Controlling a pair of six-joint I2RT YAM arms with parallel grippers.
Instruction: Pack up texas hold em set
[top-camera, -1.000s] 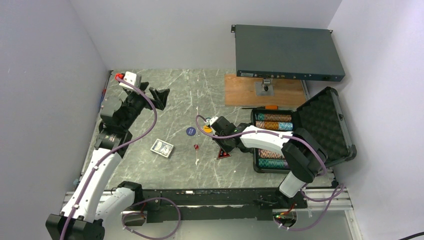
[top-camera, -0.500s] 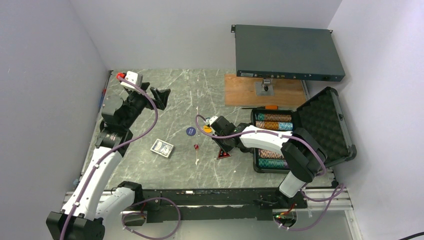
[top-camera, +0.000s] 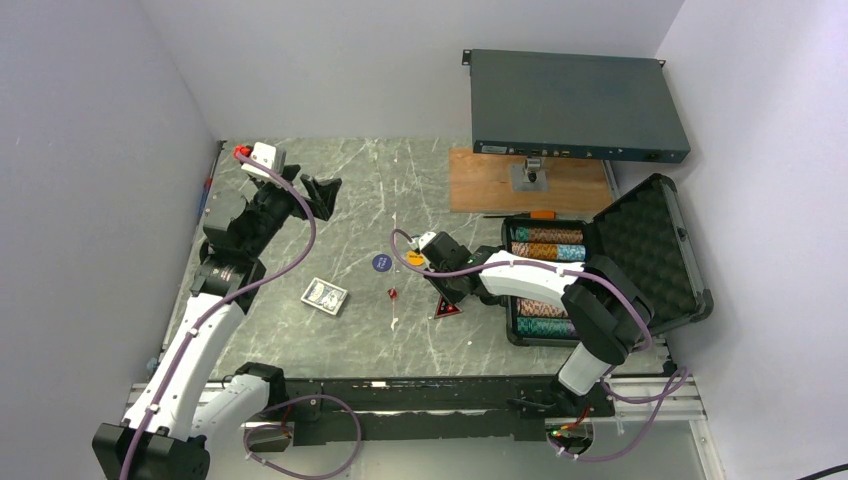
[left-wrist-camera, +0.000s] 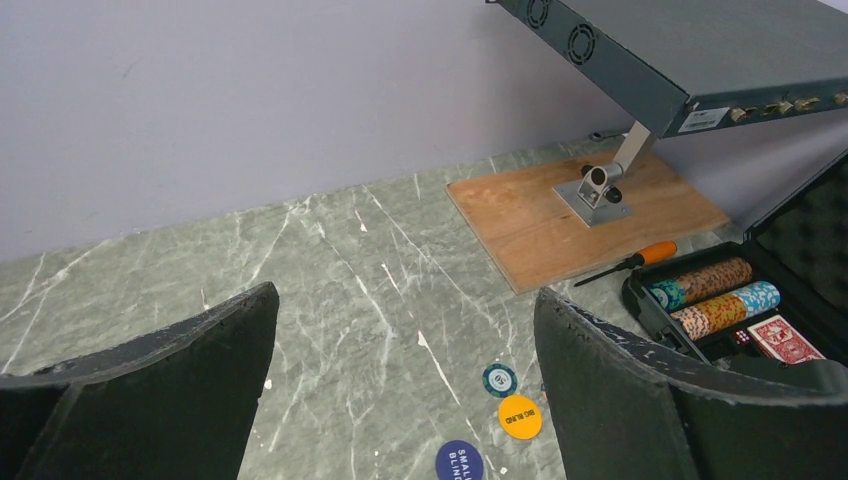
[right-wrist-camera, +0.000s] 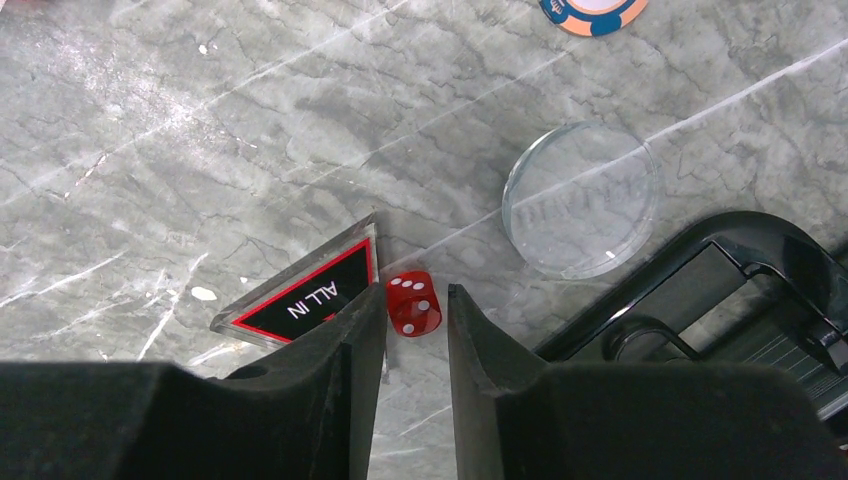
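One red die (right-wrist-camera: 413, 303) sits between the right gripper's (right-wrist-camera: 415, 298) barely parted jaws; squeeze squarely, sparing the ALL IN triangle (right-wrist-camera: 300, 298).

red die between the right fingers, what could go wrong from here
1. The red die sits only at the very tips of the right fingers, so it may squirt out or roll away as they close or lift.
2. One finger overlaps the corner of the ALL IN triangle; closing could shove it or pinch it along with the die.
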